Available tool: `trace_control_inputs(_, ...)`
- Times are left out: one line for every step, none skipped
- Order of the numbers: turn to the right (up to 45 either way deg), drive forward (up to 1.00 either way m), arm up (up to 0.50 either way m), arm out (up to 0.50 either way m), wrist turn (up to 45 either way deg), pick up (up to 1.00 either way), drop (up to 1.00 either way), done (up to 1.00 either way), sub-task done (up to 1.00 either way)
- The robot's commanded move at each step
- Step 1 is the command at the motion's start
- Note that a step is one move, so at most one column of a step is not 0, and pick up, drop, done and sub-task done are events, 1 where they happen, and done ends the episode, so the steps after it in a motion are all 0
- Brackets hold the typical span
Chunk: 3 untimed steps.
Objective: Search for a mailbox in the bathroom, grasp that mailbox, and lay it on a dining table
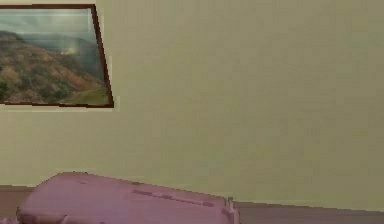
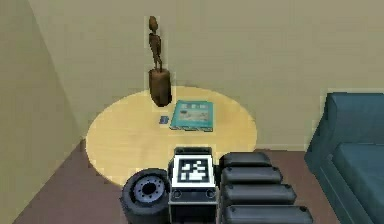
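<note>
This is a room in a home, a sitting room by the look of it. A framed landscape painting [image 1: 52,55] hangs on a plain beige wall [image 1: 250,100]. A carved wooden statuette [image 2: 157,70] and a book [image 2: 194,115] sit toward the far edge of the round wooden worktop [image 2: 120,140], with a teal sofa [image 2: 350,140] near it.

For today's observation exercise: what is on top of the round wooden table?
A brown statue, a flat teal book and a small dark object. The robot's dark body covers the table's near edge.

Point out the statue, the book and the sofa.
statue [image 2: 158,82], arm side view, on its brown base.
book [image 2: 194,115], arm side view, middle of its teal cover.
sofa [image 2: 350,150], arm side view, middle of its teal body.
</note>
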Motion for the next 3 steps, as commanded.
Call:
trace_control_inputs(0.0, 0.00, 0.00, 0.48, 0.0, 0.00, 0.00, 0.00, 0.00)
trace_control_inputs(0.0, 0.00, 0.00, 0.00, 45.0, 0.00, 0.00, 0.00, 0.00)
trace_control_inputs(0.0, 0.00, 0.00, 0.00, 45.0, 0.00, 0.00, 0.00, 0.00)
